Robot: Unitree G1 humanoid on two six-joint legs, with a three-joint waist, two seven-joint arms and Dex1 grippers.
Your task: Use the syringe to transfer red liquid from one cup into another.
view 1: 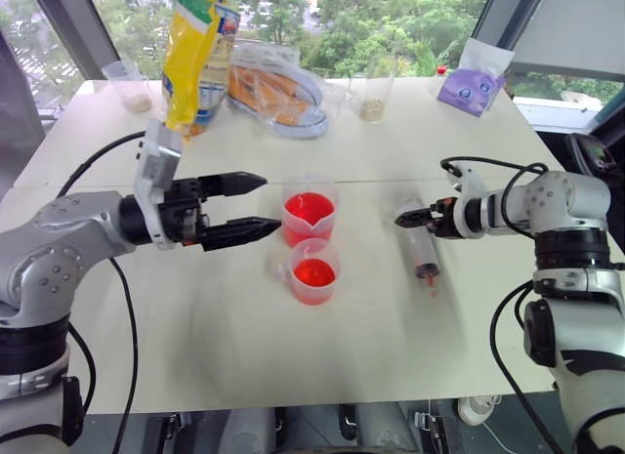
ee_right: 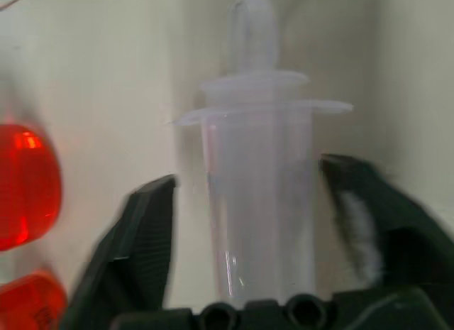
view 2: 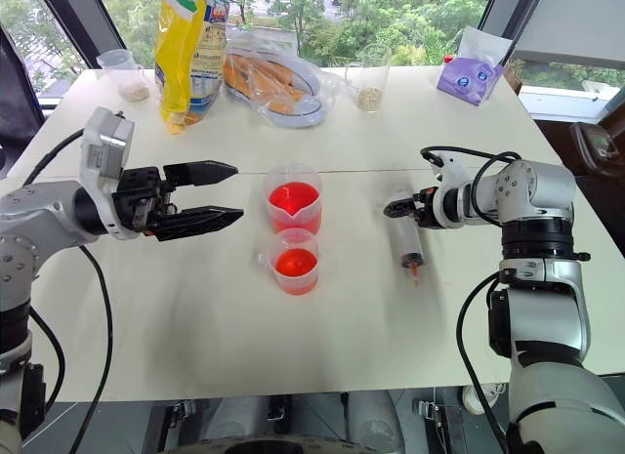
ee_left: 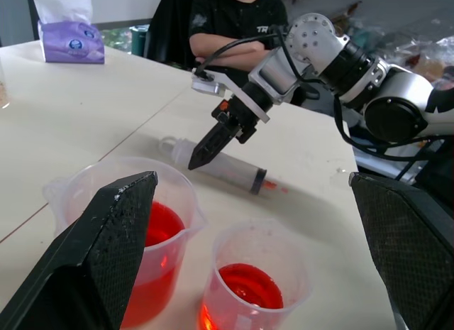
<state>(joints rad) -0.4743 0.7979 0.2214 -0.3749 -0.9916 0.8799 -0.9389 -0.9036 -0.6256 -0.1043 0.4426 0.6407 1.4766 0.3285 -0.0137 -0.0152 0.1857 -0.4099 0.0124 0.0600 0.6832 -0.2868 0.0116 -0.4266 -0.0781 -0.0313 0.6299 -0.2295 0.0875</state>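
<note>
Your right tool [view 1: 404, 220] is spread wide, one finger on each side of the syringe [view 1: 422, 251], which lies flat on the tabletop [view 1: 195, 327]. Your left tool [view 1: 256, 204] hangs wide open beside the taller cup [view 1: 310, 216]. The shorter cup [view 1: 313, 271] sits touching it, with bare tabletop in front.

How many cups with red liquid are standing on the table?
2. The taller cup stands near the table's middle; the shorter cup stands just in front of it, closer to the robot. Both are between the two grippers. None seems hidden.
</note>
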